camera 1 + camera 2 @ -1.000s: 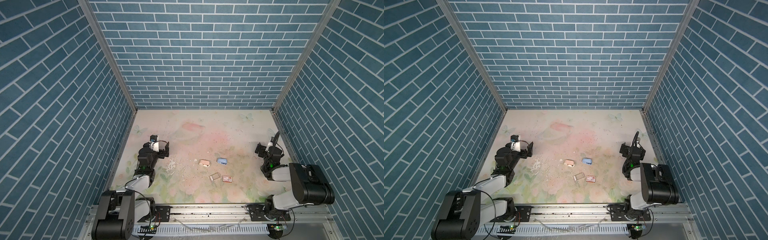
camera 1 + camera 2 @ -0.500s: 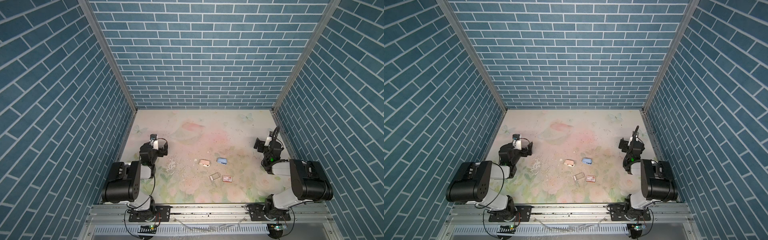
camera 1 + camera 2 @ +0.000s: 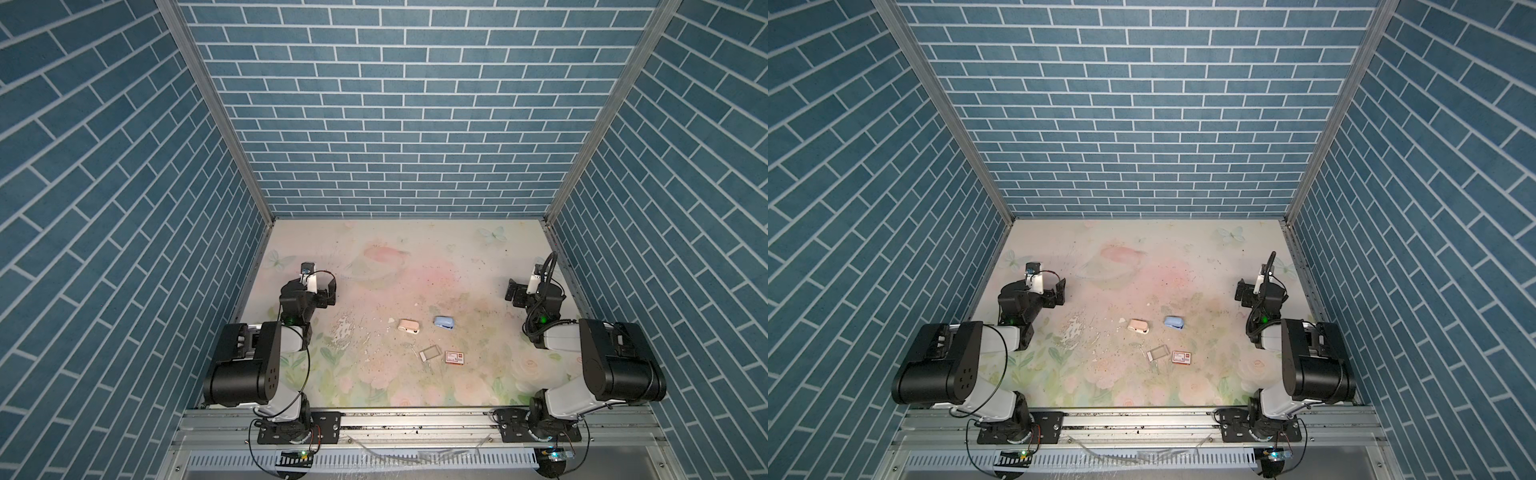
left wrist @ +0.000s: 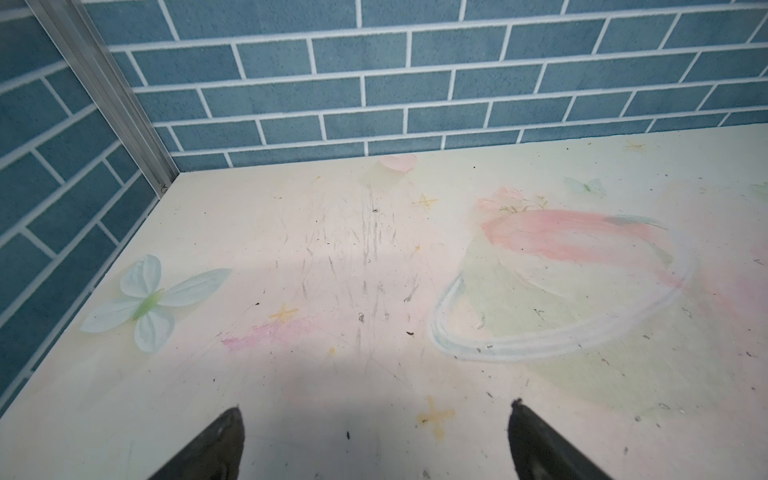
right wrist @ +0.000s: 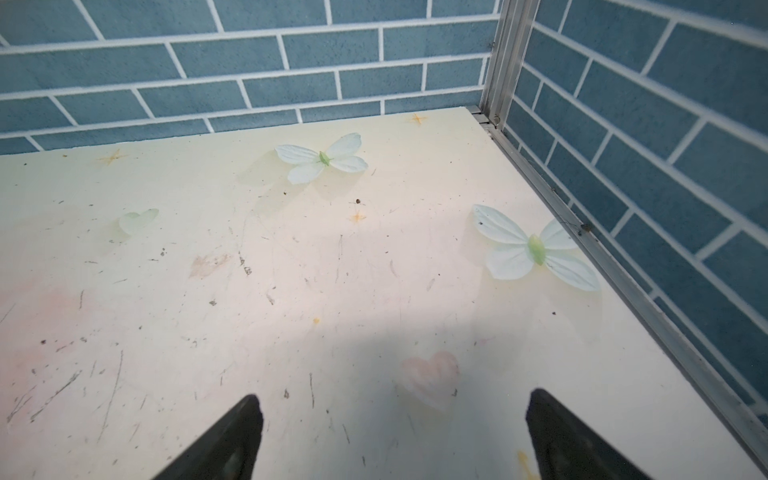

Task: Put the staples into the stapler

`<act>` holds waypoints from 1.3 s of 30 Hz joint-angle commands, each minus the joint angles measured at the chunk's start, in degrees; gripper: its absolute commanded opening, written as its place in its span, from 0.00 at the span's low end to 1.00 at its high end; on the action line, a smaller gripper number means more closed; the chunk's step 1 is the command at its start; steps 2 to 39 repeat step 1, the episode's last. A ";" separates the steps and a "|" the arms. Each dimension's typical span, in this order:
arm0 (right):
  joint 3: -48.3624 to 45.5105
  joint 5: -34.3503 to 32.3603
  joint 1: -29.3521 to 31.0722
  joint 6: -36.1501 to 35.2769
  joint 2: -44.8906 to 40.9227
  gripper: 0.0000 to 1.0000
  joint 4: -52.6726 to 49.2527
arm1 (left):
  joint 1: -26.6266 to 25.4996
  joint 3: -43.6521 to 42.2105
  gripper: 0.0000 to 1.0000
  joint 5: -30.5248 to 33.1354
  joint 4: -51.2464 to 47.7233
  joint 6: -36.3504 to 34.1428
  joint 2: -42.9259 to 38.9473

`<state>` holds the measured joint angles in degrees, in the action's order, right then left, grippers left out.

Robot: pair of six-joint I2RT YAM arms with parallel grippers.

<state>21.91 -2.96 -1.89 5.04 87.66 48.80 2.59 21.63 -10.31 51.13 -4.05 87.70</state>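
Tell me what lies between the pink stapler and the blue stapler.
Nothing: only bare floral mat separates the pink stapler and blue stapler, shown in both top views.

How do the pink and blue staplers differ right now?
Colour: the pink stapler is peach with a white near edge; the blue stapler is light blue. Place: the pink stapler lies left of the blue stapler in both top views. Length: the pink stapler looks slightly longer than the blue stapler. Both rest on the table, apart, nothing holding them.

Pink stapler (image 3: 409,325); blue stapler (image 3: 444,322); red-and-white box (image 3: 455,357); grey tray (image 3: 429,354).
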 commanded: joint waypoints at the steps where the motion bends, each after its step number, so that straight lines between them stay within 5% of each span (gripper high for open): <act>1: 0.43 0.60 -0.31 -2.44 0.41 0.99 0.79 | -0.26 -0.05 1.00 0.12 -0.36 0.01 -0.12; 39: 0.43 0.60 -0.31 -2.44 0.41 0.99 0.79 | -0.26 -0.05 1.00 0.12 -0.36 0.01 -0.12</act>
